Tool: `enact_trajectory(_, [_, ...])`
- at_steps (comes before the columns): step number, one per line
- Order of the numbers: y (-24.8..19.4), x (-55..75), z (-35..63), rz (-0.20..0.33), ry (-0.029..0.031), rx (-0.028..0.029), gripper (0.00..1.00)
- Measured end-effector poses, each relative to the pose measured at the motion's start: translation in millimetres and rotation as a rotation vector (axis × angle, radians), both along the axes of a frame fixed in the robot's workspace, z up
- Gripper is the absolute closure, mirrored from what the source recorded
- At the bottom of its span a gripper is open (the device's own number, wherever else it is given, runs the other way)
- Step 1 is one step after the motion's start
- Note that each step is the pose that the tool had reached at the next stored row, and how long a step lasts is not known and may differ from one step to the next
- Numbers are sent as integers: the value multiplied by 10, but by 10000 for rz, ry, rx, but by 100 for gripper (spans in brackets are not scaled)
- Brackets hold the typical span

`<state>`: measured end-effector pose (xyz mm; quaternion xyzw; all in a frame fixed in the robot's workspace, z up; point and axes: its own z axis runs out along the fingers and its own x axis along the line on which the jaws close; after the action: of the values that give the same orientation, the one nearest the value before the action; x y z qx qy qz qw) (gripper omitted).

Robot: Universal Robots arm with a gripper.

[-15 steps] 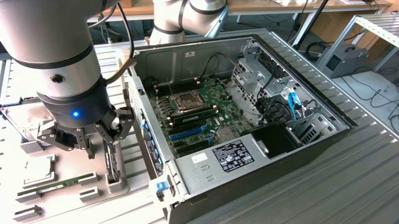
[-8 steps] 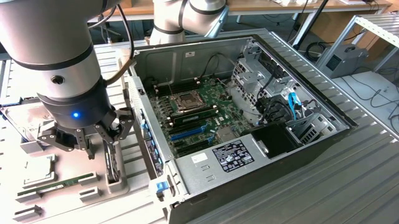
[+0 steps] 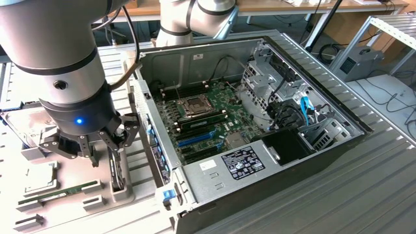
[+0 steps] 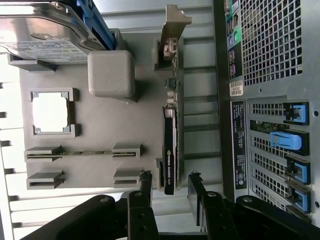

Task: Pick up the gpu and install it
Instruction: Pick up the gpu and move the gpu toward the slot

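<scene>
In the exterior view, the gripper hangs with jaws spread over the grey holder tray, to the exterior view's left of the open computer case. The gpu stands on edge in a tray slot just beneath, leaving its upper edge free to pinch. In the wrist view, the released fingers flank one end of the card without visibly touching it, and the hard drive lies at the tray's far end.

**Gpu**: a thin black card with a green circuit-board edge and a silver bracket at one end. It stands on its long edge in a slot of the grey holder, just beside the open case, and is not yet installed.
</scene>
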<state>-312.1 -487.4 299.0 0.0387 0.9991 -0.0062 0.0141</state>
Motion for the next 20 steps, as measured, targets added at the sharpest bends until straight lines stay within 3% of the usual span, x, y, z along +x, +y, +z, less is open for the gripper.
enact_trajectory(20, [0, -3, -44, 0, 0, 0, 58])
